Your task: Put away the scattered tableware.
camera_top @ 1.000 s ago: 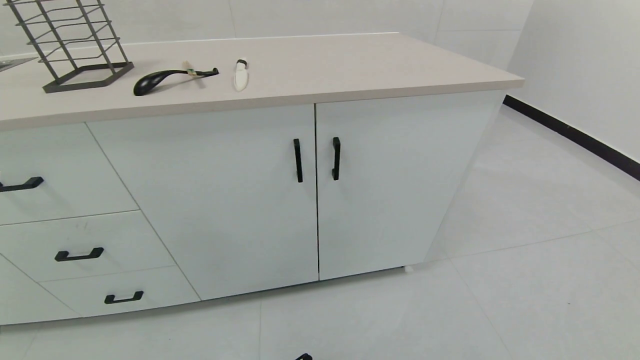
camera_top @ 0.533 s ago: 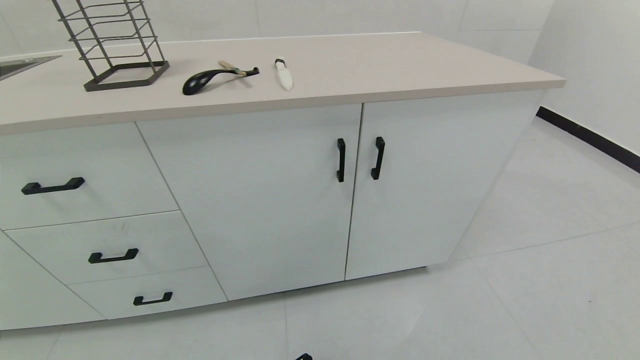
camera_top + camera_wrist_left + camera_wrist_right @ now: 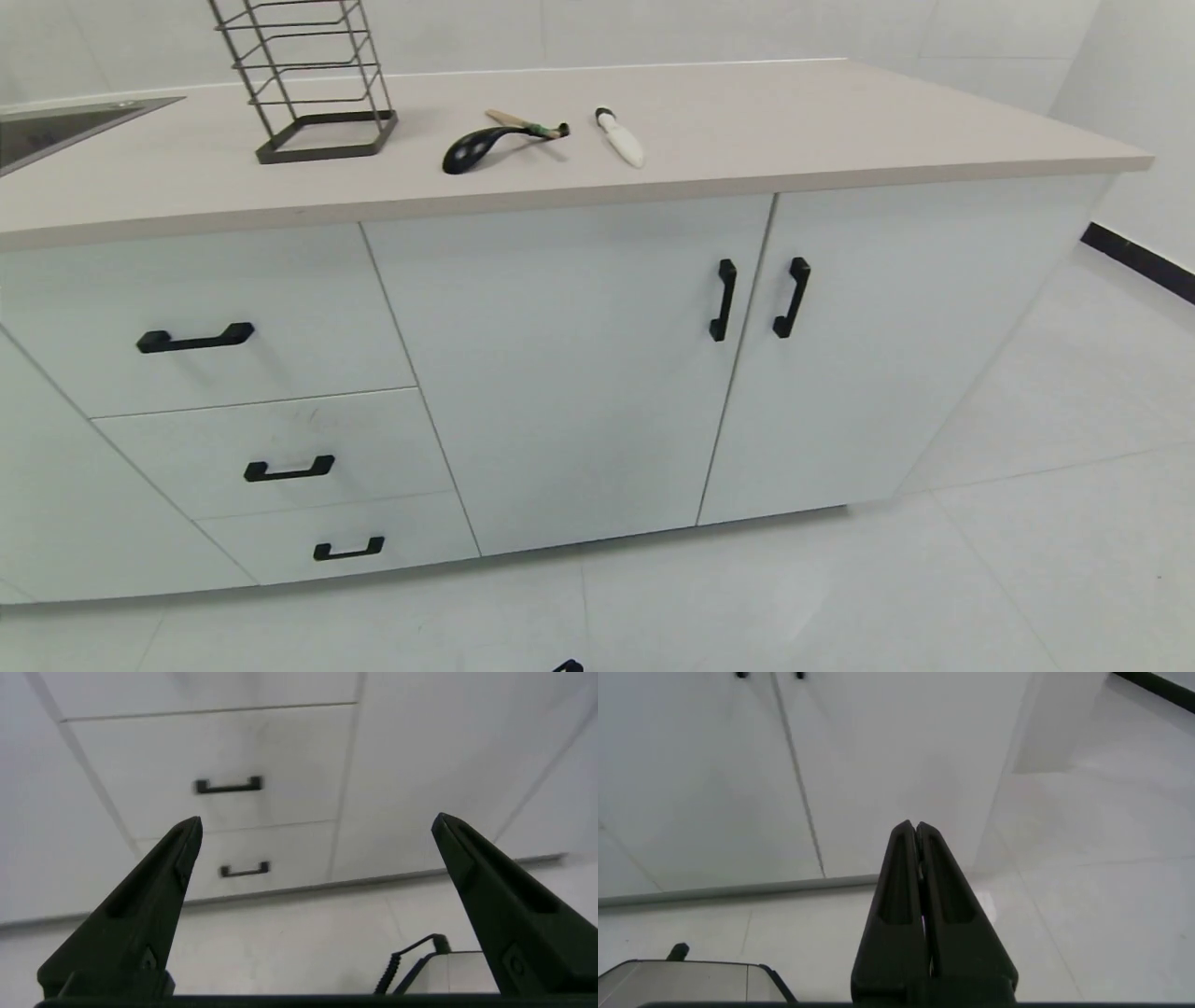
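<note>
On the beige countertop (image 3: 794, 121) lie a black spoon (image 3: 481, 145), a wooden-handled utensil (image 3: 523, 122) crossing its handle, and a white knife with a black end (image 3: 620, 138). A black wire rack (image 3: 313, 84) stands to their left. My left gripper (image 3: 318, 835) hangs low with its fingers wide open, facing the lower drawers (image 3: 229, 786). My right gripper (image 3: 916, 835) is shut with nothing in it, low above the floor before the cabinet doors (image 3: 785, 765).
A sink (image 3: 56, 131) is set into the counter at far left. Three drawers with black handles (image 3: 194, 338) sit left of a double-door cabinet (image 3: 756, 299). White tiled floor (image 3: 1027, 523) spreads to the right, with a wall and black skirting (image 3: 1139, 261) beyond.
The head view has shifted, so the counter and cabinet now sit further right in the picture and more of the sink has come into view. The tableware has not moved on the counter.
</note>
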`<state>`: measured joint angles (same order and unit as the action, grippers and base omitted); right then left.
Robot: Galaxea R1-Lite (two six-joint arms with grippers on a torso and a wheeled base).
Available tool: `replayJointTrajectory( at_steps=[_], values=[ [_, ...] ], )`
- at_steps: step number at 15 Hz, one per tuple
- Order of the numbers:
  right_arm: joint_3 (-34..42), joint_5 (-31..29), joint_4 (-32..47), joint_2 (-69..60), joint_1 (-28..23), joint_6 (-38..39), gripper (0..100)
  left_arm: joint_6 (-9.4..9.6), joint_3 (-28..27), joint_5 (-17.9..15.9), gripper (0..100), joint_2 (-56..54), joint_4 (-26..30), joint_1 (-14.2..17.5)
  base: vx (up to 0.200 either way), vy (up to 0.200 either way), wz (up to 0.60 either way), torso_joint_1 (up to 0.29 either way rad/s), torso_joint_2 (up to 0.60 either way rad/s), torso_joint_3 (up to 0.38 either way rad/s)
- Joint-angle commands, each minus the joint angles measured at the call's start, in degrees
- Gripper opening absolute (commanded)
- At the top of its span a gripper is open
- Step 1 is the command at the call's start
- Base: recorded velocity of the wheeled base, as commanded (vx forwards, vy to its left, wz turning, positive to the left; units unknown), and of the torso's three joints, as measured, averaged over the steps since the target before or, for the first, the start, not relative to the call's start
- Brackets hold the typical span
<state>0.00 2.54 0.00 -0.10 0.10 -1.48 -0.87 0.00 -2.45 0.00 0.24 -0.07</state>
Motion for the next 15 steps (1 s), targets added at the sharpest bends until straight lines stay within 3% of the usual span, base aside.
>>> replayJointTrajectory(
  at_steps=[1,5,10,15],
  values=[
    [0.0,0.0,-0.1,0.1,0.0,0.0,0,-0.01,0.0,0.0,100,0.0,0.0,0.0,0.0,0.0,0.6,0.007,0.01,0.002],
    [0.0,0.0,-0.1,0.1,0.0,0.1,0,-0.1,0.0,0.0,100,0.1,0.0,0.0,0.0,0.0,0.6,0.006,0.0,0.002],
    [0.0,0.0,-0.1,0.1,0.0,0.1,0,-0.63,0.0,0.5,100,0.1,0.0,0.0,0.0,0.0,0.0,0.0,0.0,0.0],
    [0.0,0.0,-0.1,0.1,0.0,0.1,0,-0.63,0.0,0.5,100,0.0,0.0,0.0,0.2,0.04,0.0,0.003,0.0,0.0]
  ],
)
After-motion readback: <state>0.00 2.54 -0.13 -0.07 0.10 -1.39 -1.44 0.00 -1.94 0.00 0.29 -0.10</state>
